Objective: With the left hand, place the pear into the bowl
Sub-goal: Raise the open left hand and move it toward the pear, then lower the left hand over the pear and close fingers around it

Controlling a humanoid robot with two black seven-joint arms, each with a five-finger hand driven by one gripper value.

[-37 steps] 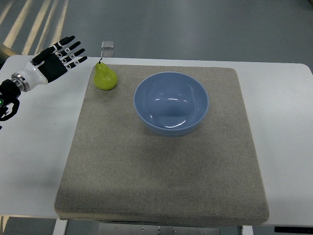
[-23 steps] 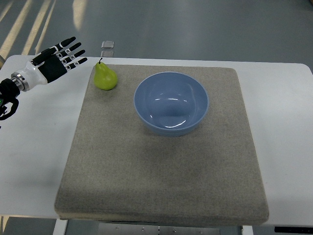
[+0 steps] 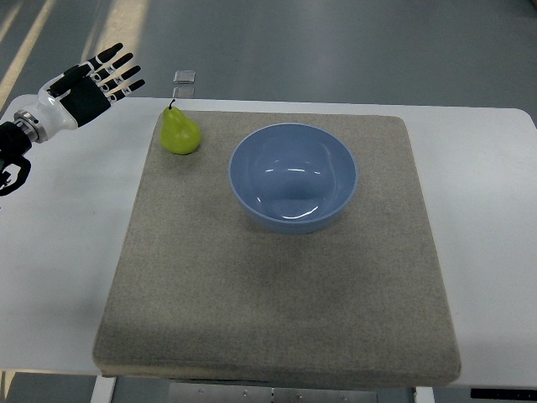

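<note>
Near the mat's far-left corner, the pear [image 3: 179, 133] looks light, firm, smooth-skinned; grip its wide belly. Left hand [image 3: 86, 86] hovers spread, empty.

Your left hand [image 3: 84, 84]: enters at upper left | fingers [image 3: 117, 71] spread, holding nothing | right arm: you can't see it

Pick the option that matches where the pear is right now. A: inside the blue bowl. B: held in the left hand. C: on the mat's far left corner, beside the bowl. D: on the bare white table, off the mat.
C: the pear stands on the grey mat left of the empty blue bowl, while the left hand hovers open, apart from it.
</note>
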